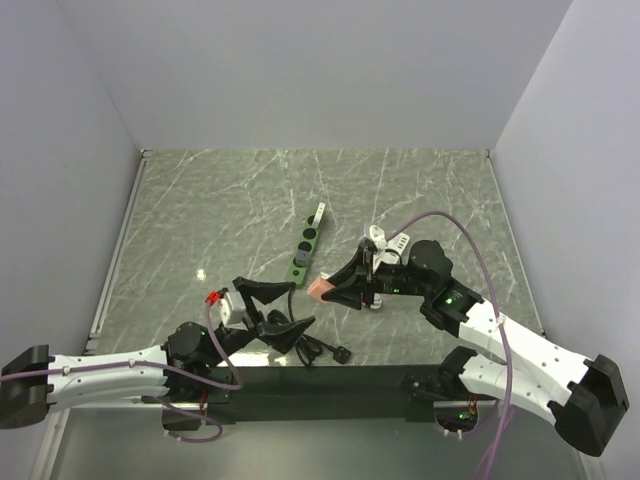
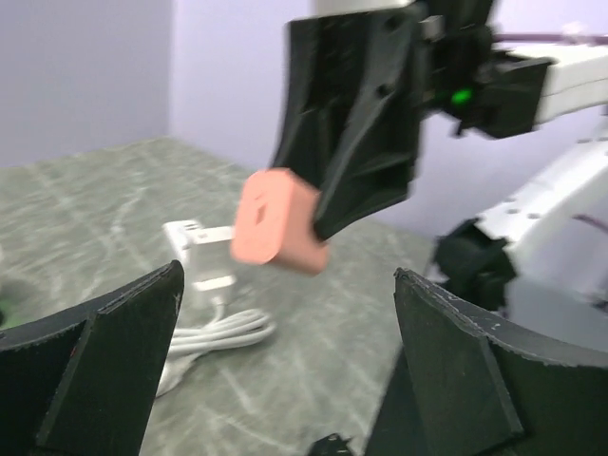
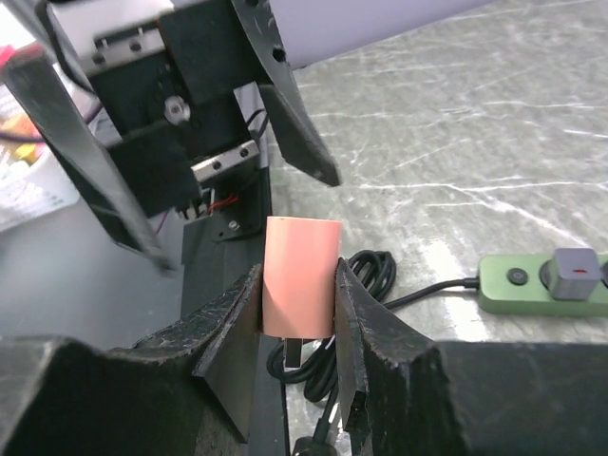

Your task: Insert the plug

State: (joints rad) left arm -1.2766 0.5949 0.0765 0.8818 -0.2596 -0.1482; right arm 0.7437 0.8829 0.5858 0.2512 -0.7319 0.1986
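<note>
Well, smooth rounded pink plug point(image 3: 301, 271) in R tool point(image 3: 297, 288)

Marbled table point(image 1: 420, 190) — on it a green power strip point(image 1: 302, 250), black cable point(image 1: 322, 349), probably a white charger point(image 2: 204, 255).

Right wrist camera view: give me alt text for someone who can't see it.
The right gripper is shut on a pink plug. Facing it, the left gripper stands open. A green power strip lies on the marble table at right, its black cable coiled near the plug.
</note>
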